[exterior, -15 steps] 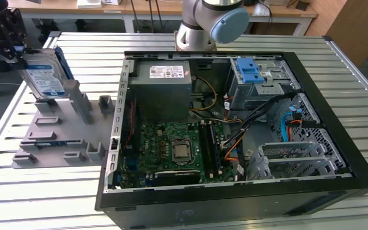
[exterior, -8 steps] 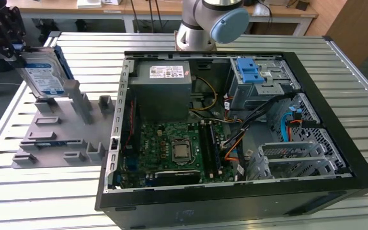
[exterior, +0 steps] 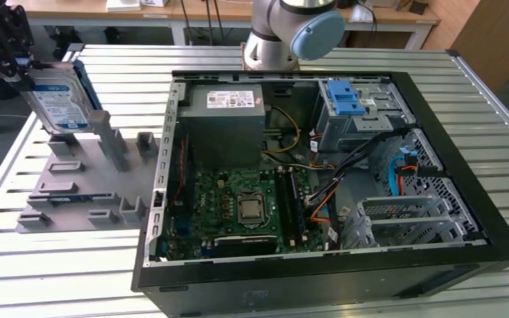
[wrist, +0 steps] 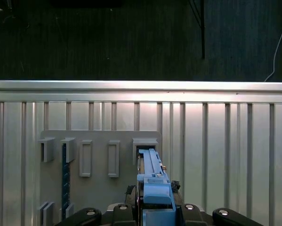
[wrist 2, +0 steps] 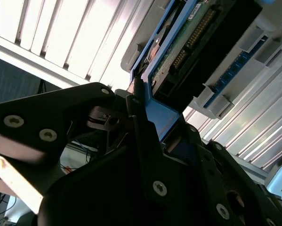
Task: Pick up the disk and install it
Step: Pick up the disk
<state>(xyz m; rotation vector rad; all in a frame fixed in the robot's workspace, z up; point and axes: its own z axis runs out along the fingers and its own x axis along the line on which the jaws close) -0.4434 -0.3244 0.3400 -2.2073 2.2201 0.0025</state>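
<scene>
The disk (exterior: 58, 105), a silver-grey hard drive with a blue-and-white label in a blue carrier, stands on edge at the exterior view's far left. My black gripper (exterior: 23, 67) is shut on its upper end. Its lower end hangs just over the upright posts of the grey holder plate (exterior: 82, 179); I cannot tell whether it touches them. In the first wrist view the disk (wrist: 151, 176) is edge-on between my gripper (wrist: 152, 213) fingers, reaching toward a slot of the holder plate (wrist: 98, 141). The second wrist view shows the disk's circuit-board side (wrist 2: 190, 44) and the gripper (wrist 2: 152, 125) on the blue carrier.
An open black computer case (exterior: 493, 218) lies at the exterior view's right, holding a grey power supply (exterior: 228, 116), a motherboard (exterior: 246, 205), a blue-latched drive cage (exterior: 356, 106) and loose cables. The arm's base (exterior: 281, 36) stands behind it on the slatted aluminium table (exterior: 60, 265).
</scene>
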